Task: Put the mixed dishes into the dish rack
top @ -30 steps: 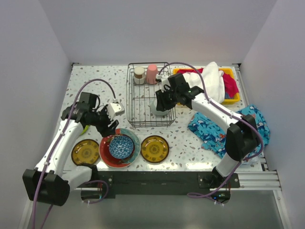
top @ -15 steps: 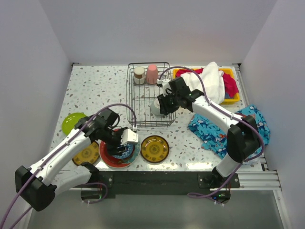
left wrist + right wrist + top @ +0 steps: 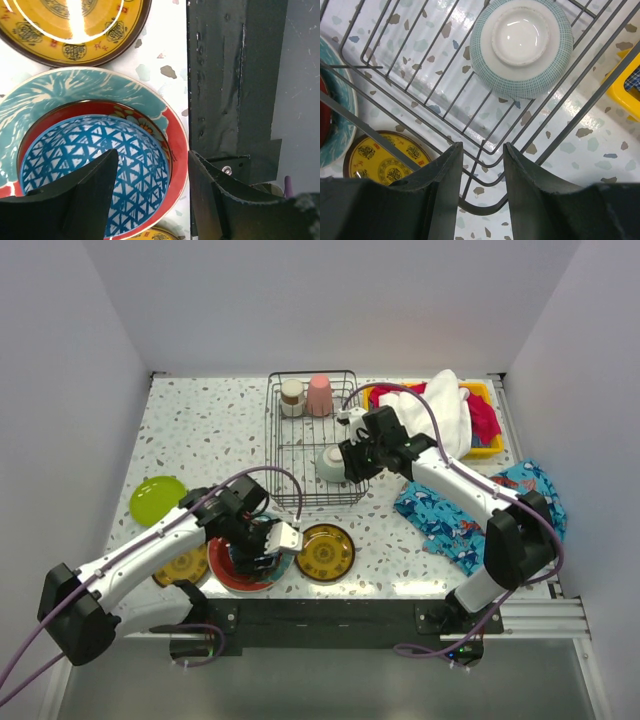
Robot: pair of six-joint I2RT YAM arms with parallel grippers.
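The dish rack (image 3: 312, 440) holds a pink cup (image 3: 319, 395), a metallic cup (image 3: 292, 397) and a pale green bowl (image 3: 328, 462) lying upside down (image 3: 520, 45). My right gripper (image 3: 348, 462) (image 3: 481, 146) hangs open and empty above the rack's near right corner wire (image 3: 590, 102). My left gripper (image 3: 272, 545) (image 3: 152, 155) is open, its jaws astride the near rim of the blue patterned bowl (image 3: 90, 165), which sits in the red teal-rimmed plate (image 3: 232, 570) (image 3: 75, 90). Amber plates (image 3: 325, 551) (image 3: 180, 565) flank it. A lime-green plate (image 3: 157, 498) lies at the left.
A yellow bin (image 3: 485, 445) of white and red cloths stands at the back right. A blue fish-print cloth (image 3: 470, 515) lies right of the rack. The dark mounting rail (image 3: 235, 75) runs along the near table edge, close beside the red plate.
My left arm swung from the left side down over the red plate and bowl, uncovering the lime-green plate. My right gripper drew back a little from the pale bowl in the rack.
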